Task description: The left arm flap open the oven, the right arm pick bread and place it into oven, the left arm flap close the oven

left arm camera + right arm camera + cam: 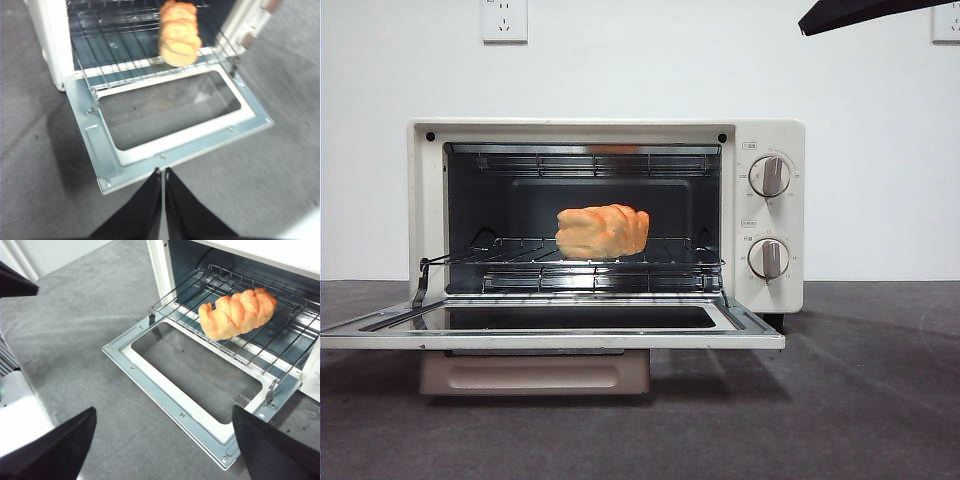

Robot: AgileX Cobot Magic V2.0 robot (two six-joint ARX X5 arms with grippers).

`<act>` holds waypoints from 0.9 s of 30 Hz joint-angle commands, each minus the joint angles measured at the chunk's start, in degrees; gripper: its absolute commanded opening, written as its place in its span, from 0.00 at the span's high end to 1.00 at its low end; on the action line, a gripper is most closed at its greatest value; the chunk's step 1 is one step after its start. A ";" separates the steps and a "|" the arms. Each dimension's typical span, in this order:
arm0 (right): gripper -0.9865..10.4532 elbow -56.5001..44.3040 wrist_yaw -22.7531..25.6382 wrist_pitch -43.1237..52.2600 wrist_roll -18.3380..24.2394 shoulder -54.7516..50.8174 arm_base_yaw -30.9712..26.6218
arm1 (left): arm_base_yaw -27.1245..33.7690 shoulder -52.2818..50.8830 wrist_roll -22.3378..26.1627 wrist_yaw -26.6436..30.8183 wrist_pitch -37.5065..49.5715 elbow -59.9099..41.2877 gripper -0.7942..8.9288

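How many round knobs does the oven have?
2. Both are on the oven's cream panel to the right of the open door: the upper knob and the lower knob straight below it. The left wrist view shows part of that panel.

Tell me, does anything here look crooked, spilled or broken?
Nothing stands out. The bread lies whole on the wire rack inside the oven, and the door hangs flat open as the job needs. The left tool is shut near the door's edge; the right tool is open, empty, back from the oven.
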State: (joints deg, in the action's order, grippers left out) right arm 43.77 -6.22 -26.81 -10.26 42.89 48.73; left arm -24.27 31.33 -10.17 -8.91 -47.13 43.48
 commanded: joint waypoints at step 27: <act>0.54 0.55 -0.37 -3.52 0.46 -0.79 0.59 | 25.97 36.61 0.33 -19.85 30.71 -12.09 0.90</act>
State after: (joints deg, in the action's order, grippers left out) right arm 43.77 -6.44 -30.83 -10.26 41.85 48.73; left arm 1.69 66.50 -12.25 -28.34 -16.97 31.40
